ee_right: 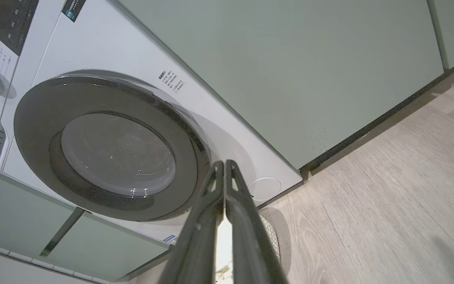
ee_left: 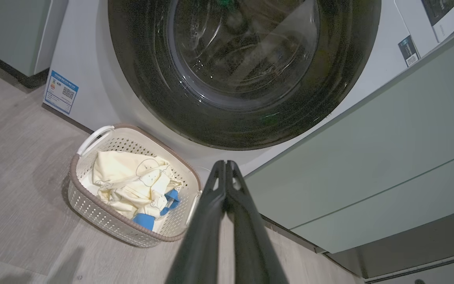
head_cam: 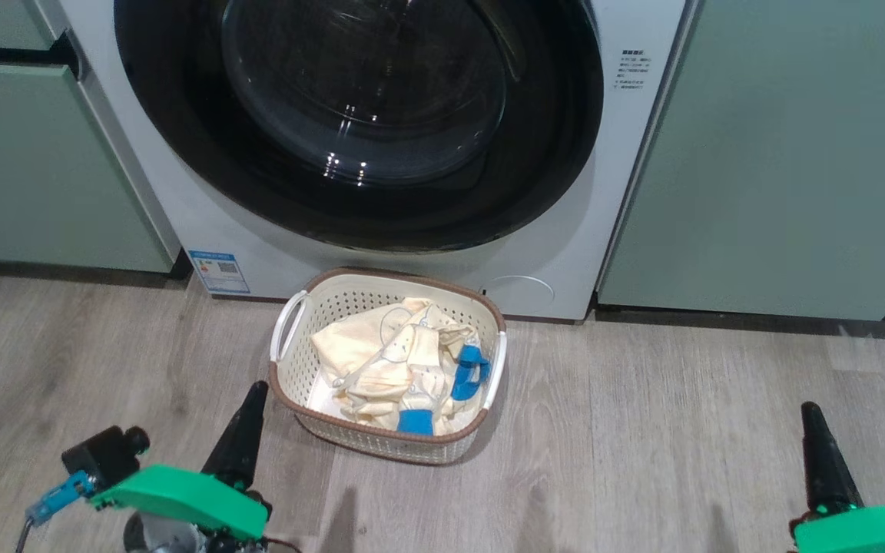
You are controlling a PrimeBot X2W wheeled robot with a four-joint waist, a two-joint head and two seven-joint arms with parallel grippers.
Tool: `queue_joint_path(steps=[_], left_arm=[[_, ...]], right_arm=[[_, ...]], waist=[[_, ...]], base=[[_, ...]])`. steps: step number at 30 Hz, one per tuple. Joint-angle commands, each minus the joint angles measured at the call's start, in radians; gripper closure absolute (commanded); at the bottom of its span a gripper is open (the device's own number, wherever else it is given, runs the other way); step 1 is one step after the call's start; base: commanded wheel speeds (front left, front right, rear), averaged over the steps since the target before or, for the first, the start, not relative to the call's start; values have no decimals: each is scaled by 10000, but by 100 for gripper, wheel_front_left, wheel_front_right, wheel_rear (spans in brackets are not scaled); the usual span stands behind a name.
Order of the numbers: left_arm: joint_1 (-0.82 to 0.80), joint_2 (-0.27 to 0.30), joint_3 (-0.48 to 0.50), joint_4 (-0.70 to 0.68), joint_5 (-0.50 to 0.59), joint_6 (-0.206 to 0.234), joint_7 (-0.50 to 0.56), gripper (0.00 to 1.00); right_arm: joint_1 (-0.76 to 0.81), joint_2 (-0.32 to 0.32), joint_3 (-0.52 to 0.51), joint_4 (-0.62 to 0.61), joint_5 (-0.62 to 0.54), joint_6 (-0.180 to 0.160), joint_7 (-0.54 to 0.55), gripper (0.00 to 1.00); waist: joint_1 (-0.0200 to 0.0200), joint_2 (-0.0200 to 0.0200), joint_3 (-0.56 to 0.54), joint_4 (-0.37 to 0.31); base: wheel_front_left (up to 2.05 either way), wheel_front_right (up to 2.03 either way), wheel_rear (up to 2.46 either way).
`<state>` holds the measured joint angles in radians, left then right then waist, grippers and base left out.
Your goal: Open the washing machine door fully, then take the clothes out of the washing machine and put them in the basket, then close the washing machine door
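The white washing machine point(head_cam: 181, 223) fills the top of the head view, and its black-rimmed door point(head_cam: 358, 115) lies flat against the front, closed. The same door point(ee_left: 242, 67) point(ee_right: 112, 146) appears in both wrist views. On the floor in front stands the cream basket point(head_cam: 293, 384) point(ee_left: 93, 209) with the cream and blue clothes point(head_cam: 392, 365) point(ee_left: 132, 183) inside. My left gripper point(head_cam: 256, 390) point(ee_left: 225, 163) hangs shut and empty just left of the basket. My right gripper point(head_cam: 810, 411) point(ee_right: 224, 163) is shut and empty at the lower right, well away from the basket.
Pale green cabinets point(head_cam: 780, 153) point(head_cam: 28, 161) flank the machine on both sides. The wood-look floor point(head_cam: 642, 445) spreads around the basket. A blue sticker point(head_cam: 218, 270) marks the machine's lower left corner.
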<state>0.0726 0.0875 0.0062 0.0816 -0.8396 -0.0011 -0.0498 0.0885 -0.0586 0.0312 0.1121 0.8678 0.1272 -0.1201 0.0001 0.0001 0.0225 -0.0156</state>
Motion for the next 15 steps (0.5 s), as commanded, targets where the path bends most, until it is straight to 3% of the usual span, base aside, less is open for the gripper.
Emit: queue_joint_path(steps=[1,15], left_arm=[[-566,75,282,-242,-265,-90,60,100],[-825,33,377,156,-1921,-349,337,100]], right_arm=[[-624,-222,-23,-256,290,17,63,100],[-901,-243,-209,76,1918,21,454,100]], waist=[[0,-1,-3,3],[-1,-1,-44,36]], base=[[0,0,0],[0,0,0]])
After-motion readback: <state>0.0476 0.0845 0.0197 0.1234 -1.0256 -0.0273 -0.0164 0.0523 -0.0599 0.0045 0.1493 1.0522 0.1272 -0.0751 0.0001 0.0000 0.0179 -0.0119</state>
